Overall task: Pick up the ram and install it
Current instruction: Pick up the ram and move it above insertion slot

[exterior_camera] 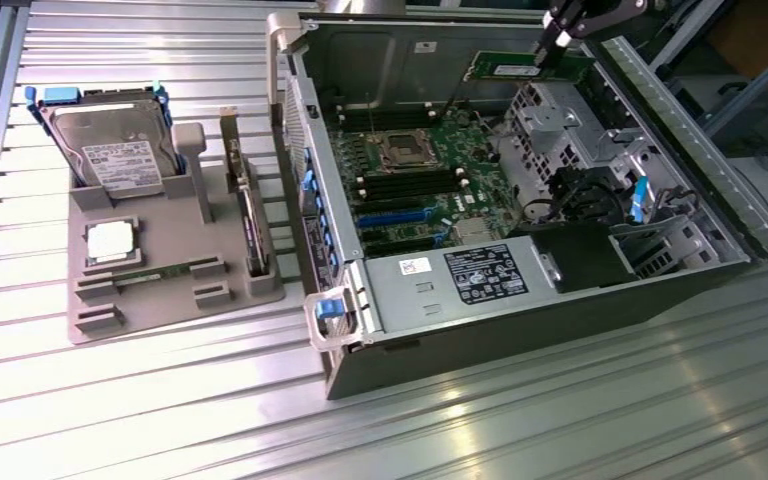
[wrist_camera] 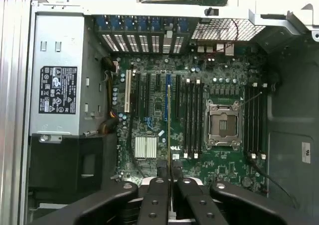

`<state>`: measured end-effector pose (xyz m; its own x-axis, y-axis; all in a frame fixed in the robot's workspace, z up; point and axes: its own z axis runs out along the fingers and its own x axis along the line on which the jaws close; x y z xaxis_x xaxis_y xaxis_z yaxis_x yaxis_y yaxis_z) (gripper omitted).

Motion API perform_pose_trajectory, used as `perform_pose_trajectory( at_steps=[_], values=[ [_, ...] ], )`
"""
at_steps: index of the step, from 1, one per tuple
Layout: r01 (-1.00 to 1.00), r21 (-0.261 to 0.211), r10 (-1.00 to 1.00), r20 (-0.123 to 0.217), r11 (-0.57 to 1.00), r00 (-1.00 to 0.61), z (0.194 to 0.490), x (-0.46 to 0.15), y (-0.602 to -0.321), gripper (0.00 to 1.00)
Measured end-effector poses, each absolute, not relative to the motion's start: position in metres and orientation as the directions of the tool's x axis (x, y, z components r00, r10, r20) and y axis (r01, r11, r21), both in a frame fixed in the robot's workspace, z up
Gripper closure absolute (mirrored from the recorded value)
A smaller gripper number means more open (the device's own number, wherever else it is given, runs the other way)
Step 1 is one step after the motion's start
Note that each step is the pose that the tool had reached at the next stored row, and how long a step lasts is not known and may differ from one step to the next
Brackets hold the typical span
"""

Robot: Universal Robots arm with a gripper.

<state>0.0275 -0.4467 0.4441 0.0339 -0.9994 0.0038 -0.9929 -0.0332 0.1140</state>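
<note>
1. My claw [wrist_camera: 168, 177] [exterior_camera: 554, 45]: fingers [wrist_camera: 185, 197] drawn together and clamped on the ram.
2. Ram [wrist_camera: 168, 120] [exterior_camera: 524, 68]: green stick held edge-on in my grip, in the air over the open computer case [exterior_camera: 491, 335], at the case's upper end in the exterior view.
3. Motherboard [wrist_camera: 219, 170] [exterior_camera: 411, 170]: lies beneath the ram. It carries an empty CPU socket [wrist_camera: 223, 125] with black memory slots [wrist_camera: 192, 117] on both sides, and a small silver heatsink [wrist_camera: 145, 147].
4. Power supply [wrist_camera: 57, 85] [exterior_camera: 471, 275]: grey box with a label, at the case end opposite the ram.
5. Grey tray [exterior_camera: 157, 320]: on the slatted table [exterior_camera: 558, 420], well apart on the exterior view's left. It holds a hard drive [exterior_camera: 117, 150], a square silver chip [exterior_camera: 108, 240], a second green stick [exterior_camera: 157, 273] and a dark expansion card [exterior_camera: 251, 215].
</note>
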Motion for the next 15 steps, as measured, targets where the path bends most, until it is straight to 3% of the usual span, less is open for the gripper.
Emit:
perform_pose_trajectory(
  at_steps=[4,7,10,11,12,13,15],
  values=[
    [-0.993,0.112,-0.999,0.004,-0.032,0.033,0.4440,0.0277,-0.4450,0.87],
    [-0.997,0.068,-0.999,0.005,-0.032,0.033,0.4437,0.0278,-0.4450,0.87],
    [-0.997,0.068,-0.999,0.005,-0.032,0.033,0.4437,0.0278,-0.4450,0.87],
    [-0.997,0.067,-0.999,-0.007,-0.033,0.033,0.4438,0.0277,-0.4450,0.87],
    [-0.997,0.065,-0.997,-0.074,-0.037,0.033,0.4436,0.0276,-0.4451,0.87],
    [-0.997,0.064,-0.995,-0.092,-0.038,0.032,0.4436,0.0276,-0.4451,0.87],
    [-0.997,0.064,-0.995,-0.092,-0.039,0.033,0.4436,0.0276,-0.4451,0.87]
  ],
)
